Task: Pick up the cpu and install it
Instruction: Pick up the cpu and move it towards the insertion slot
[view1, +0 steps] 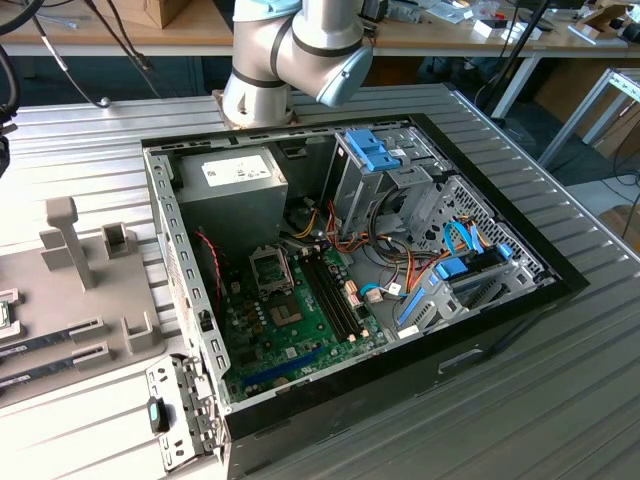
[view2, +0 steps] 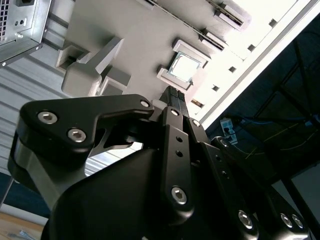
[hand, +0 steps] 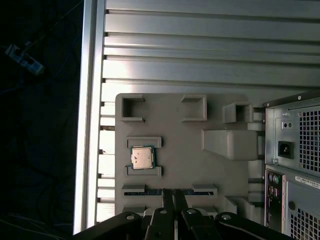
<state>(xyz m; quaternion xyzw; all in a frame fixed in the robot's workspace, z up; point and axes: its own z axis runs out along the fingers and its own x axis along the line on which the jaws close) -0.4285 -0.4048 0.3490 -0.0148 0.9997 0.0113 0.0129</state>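
The cpu (hand: 142, 157) is a small square chip with a silvery top and a thin green rim. It lies flat in a pocket of the grey fixture tray (hand: 185, 165); in the second wrist view the cpu (view2: 186, 65) shows bright. My gripper (hand: 172, 194) hangs well above the tray, beside the cpu and over the memory-stick slot, with its black fingers pressed together and nothing between them. The second wrist view has the gripper (view2: 173, 91) tips pointing toward the cpu's pocket. The open computer case (view1: 480, 330) holds the green motherboard with its bare cpu socket (view1: 270, 268).
The grey fixture tray (view1: 100, 310) sits at the exterior view's left, with a tall block (view1: 65, 240) and two memory sticks (view1: 45, 345). The case's power supply (view1: 235, 185), drive cage (view1: 375, 165) and cables crowd the socket. The ribbed metal table (view1: 540, 400) drops off beyond the tray.
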